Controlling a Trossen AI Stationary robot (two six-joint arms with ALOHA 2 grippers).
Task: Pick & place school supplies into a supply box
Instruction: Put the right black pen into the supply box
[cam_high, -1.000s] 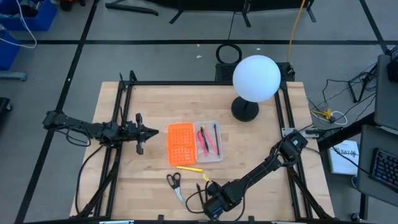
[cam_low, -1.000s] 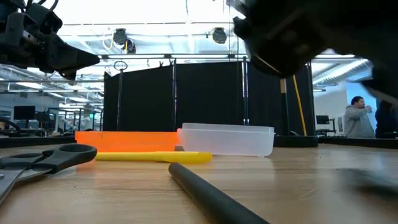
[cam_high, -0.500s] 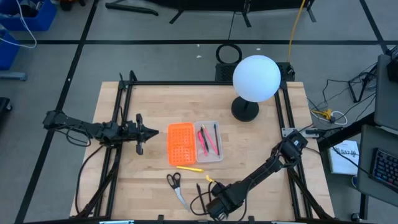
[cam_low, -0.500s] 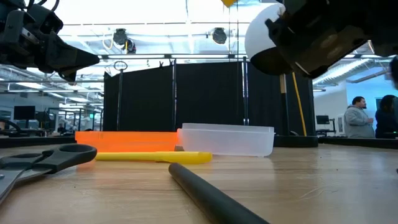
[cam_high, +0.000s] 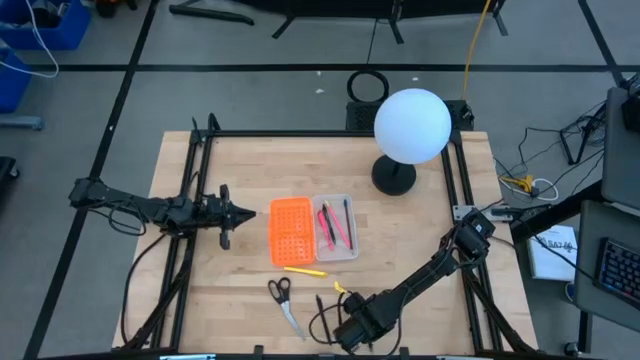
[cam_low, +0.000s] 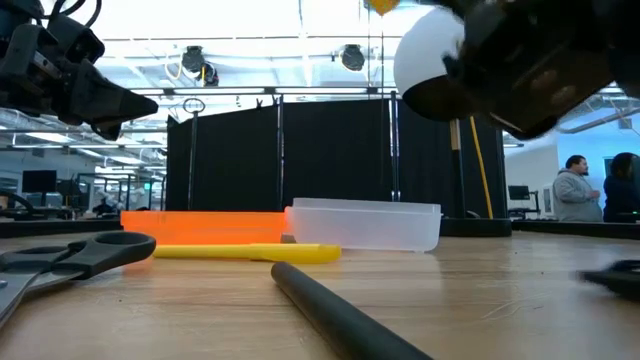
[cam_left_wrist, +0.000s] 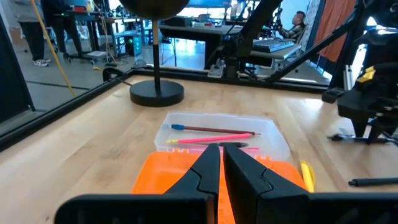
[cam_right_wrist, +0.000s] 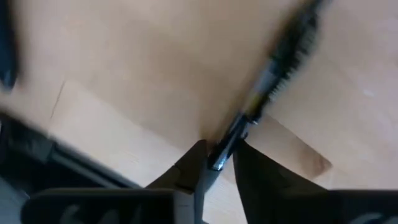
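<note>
Right end effector (cam_right_wrist: 219, 163) at the desk's (cam_high: 420, 250) near edge, fingers pinching a thin dark pen (cam_right_wrist: 273, 68); the pen's far end is blurred, colour hard to tell. In the high view this end effector (cam_high: 345, 335) is largely hidden by its own arm. Scissors (cam_high: 281, 298) and a yellow pen (cam_high: 303, 270) lie near it, just short of the box (cam_high: 310, 230). Pens (cam_left_wrist: 214, 134) lie in the box's clear tray (cam_left_wrist: 277, 138). Left end effector (cam_left_wrist: 221, 163) waits left of the box's orange half (cam_high: 291, 231), fingers pressed together.

The blurred pen (cam_right_wrist: 273, 68) in the right tool (cam_right_wrist: 217, 163) is unidentifiable.
</note>
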